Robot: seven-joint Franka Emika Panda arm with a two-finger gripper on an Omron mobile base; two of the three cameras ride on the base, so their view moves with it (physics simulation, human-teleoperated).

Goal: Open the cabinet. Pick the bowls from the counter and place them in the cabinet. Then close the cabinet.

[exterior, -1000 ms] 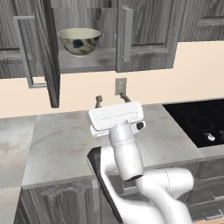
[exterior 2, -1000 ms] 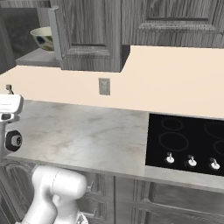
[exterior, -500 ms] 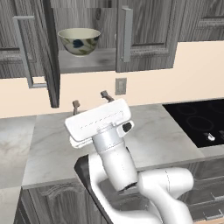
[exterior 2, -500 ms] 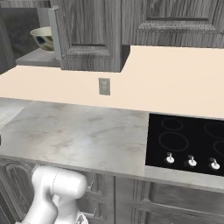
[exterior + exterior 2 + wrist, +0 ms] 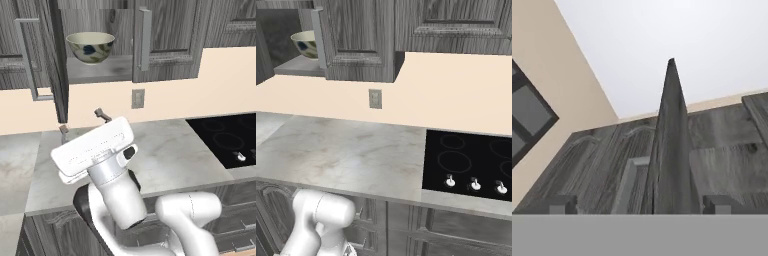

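The cabinet (image 5: 170, 35) hangs above the counter (image 5: 170, 150). Its left door (image 5: 57, 65) is swung wide open; the right door (image 5: 356, 40) hangs roughly shut. A cream bowl (image 5: 90, 46) with blue-green flowers sits on the cabinet's shelf, and the same bowl (image 5: 304, 44) shows behind the right door's edge. My gripper (image 5: 83, 122) is open and holds nothing. It points up and back, below the open left door and the bowl. In the hand view my gripper (image 5: 639, 205) faces that door's edge (image 5: 669, 150) and its bar handle (image 5: 627, 185).
A black cooktop (image 5: 471, 160) is set into the counter on the right. A wall outlet (image 5: 137, 98) sits on the beige wall below the cabinet. More grey cabinets (image 5: 456, 22) hang to the right, and drawer fronts (image 5: 421, 225) run under the counter.
The arm swung left and closer to the left base camera, tilting the hand upward toward the open left door. The gripper stayed open. The bowl and doors have not moved.
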